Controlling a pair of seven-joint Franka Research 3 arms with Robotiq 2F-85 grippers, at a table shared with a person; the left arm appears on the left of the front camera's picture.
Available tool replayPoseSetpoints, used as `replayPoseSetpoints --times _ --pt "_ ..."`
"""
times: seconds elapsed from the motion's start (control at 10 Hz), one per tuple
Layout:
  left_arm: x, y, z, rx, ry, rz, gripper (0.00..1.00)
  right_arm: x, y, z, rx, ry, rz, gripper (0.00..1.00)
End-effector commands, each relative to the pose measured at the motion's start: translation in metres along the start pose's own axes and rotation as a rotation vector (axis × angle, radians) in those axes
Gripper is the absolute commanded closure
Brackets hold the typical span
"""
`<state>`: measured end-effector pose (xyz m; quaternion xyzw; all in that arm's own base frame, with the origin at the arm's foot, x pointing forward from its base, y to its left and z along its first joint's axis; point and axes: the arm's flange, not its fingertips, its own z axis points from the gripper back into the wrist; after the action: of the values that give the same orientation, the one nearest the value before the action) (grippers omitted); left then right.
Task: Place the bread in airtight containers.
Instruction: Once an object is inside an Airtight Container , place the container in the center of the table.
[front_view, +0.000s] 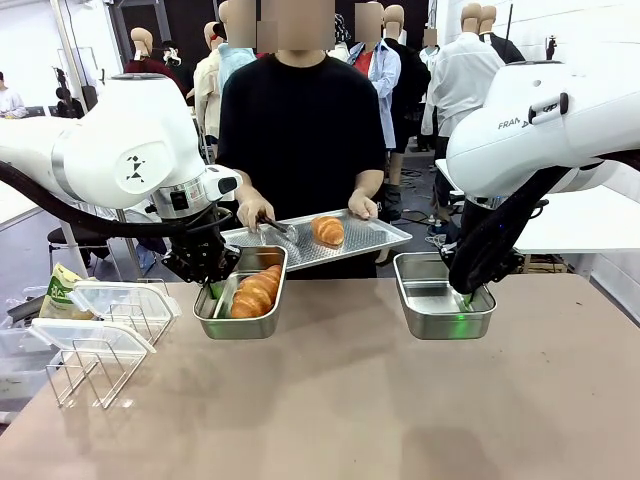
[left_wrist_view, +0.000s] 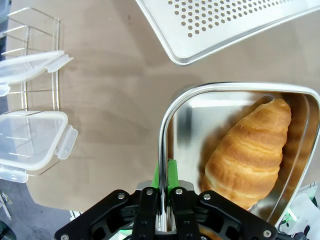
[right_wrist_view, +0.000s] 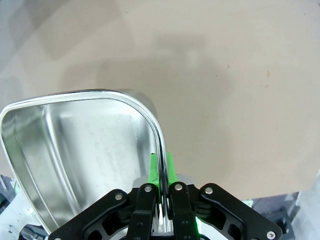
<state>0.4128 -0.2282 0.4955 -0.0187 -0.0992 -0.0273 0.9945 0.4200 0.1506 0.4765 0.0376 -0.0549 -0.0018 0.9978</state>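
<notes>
Left gripper (left_wrist_view: 162, 175) clamps the rim of a small stainless-steel pan (left_wrist_view: 190, 125), one glossy golden-brown roll (left_wrist_view: 250, 150) inside; right gripper (right_wrist_view: 161, 167) clamps the empty twin pan (right_wrist_view: 75, 145). Second roll (front_view: 327, 230), on the perforated tray (front_view: 375, 236), seems light, crushable: hold gently mid-body.

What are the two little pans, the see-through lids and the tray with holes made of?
The left pan and the right pan look like polished steel: silvery, with mirror-like reflections. The lids look like clear plastic with whitish rims; the wire rack shows through them. The tray looks like duller metal, maybe steel or aluminium, punched with small holes.
</notes>
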Motion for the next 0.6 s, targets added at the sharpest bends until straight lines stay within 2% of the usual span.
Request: replayPoseSetpoints --times 0.0,0.5 --pt "0.0005 0.0010 0.0020 -0.002 -0.005 0.002 1.00 0.0001 -0.0003 0.0007 0.002 -0.001 -0.002 1.00" --pt "0.0005 0.0010 0.0020 -0.002 -0.005 0.002 1.00 0.0001 -0.0003 0.0007 0.002 -0.001 -0.002 1.00"
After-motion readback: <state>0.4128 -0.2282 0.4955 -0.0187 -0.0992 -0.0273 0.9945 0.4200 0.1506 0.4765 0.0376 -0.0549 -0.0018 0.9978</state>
